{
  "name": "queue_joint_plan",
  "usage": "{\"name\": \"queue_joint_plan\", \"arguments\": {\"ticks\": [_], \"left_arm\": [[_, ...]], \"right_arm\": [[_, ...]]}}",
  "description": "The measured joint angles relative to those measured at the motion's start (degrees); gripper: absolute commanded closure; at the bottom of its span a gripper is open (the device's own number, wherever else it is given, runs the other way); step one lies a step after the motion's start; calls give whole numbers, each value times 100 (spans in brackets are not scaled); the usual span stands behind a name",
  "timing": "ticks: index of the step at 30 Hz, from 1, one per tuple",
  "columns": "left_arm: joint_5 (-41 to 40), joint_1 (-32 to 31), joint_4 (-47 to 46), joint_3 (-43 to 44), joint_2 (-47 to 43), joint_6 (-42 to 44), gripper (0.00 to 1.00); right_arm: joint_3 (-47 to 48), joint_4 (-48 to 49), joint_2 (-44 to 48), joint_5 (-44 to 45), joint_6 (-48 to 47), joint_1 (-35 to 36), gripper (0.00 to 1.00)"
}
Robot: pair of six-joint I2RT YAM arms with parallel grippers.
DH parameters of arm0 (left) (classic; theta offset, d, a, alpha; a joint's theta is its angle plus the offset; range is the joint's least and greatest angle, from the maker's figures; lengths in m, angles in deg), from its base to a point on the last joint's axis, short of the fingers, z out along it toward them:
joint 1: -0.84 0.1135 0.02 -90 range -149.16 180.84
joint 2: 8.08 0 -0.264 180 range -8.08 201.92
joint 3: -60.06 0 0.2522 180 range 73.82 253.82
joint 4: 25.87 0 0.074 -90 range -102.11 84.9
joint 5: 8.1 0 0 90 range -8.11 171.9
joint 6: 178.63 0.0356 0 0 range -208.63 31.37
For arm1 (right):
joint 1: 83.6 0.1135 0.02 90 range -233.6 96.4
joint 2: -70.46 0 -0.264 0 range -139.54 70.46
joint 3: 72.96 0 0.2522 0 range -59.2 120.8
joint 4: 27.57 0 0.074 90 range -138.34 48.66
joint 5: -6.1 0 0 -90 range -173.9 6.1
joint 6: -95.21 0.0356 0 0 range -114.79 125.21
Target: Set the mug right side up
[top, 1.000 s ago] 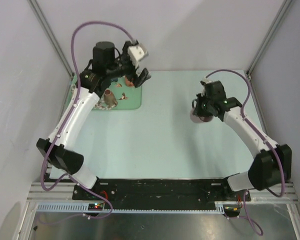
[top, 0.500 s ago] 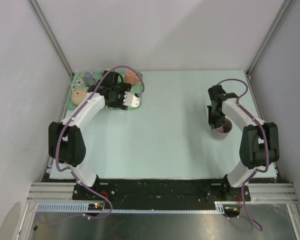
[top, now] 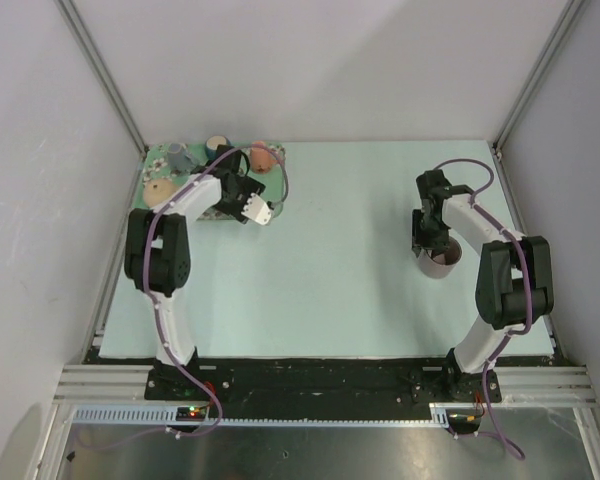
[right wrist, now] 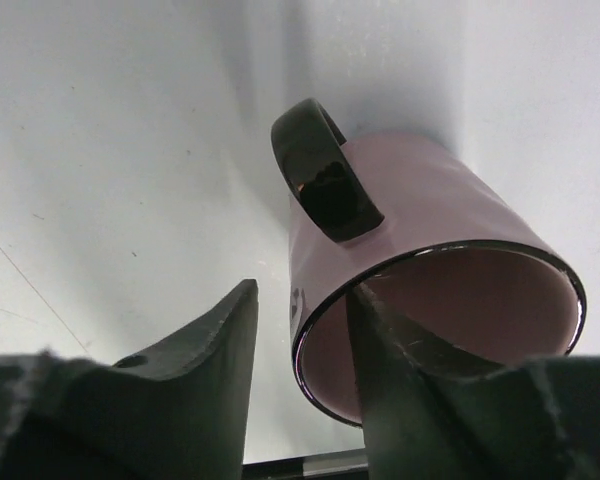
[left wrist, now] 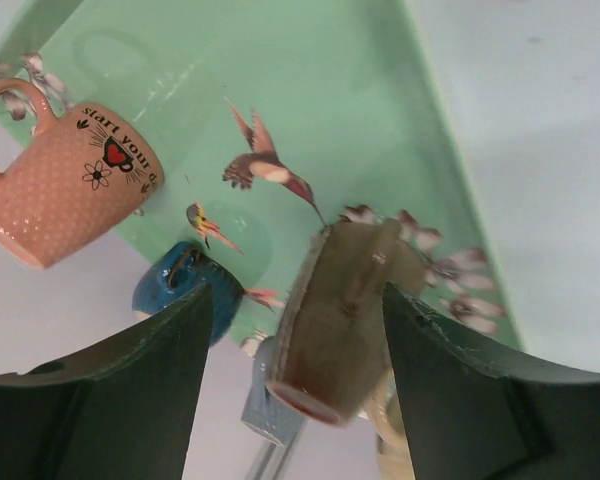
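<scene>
Your right end effector (right wrist: 300,300) was spread astride the rim of the pink mug (right wrist: 410,220), beside its black handle (right wrist: 325,185); the mug stood upright on the desk (top: 330,280), right side. Your left end effector (left wrist: 298,300) hung spread over the green tray (left wrist: 360,100), far left

A pale pink, glossy ceramic mug (top: 442,263) stands right side up on the pale tabletop (top: 340,260), on its right half and toward the right edge. Its base is flat on the surface and its round mouth faces up. In the right wrist view the mug (right wrist: 420,270) shows a thin dark rim (right wrist: 460,245) around a pink inside. A glossy black loop handle (right wrist: 325,185) juts from its outer wall. In the overhead view the arm partly covers it and the handle cannot be seen.
</scene>
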Motion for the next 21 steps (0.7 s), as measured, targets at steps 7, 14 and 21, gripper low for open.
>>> {"name": "queue_joint_plan", "arguments": {"ticks": [7,14,21], "left_arm": [[-190,61,-85,479,621,52,29],[-332,87,-57,428,658,236,56],[-588,87,-52,525,997,186,85]], "right_arm": [[0,-76,11,-24,50,22,23],[0,-164,179,7,76,66,17],[0,-243,387,87,76,79,11]]}}
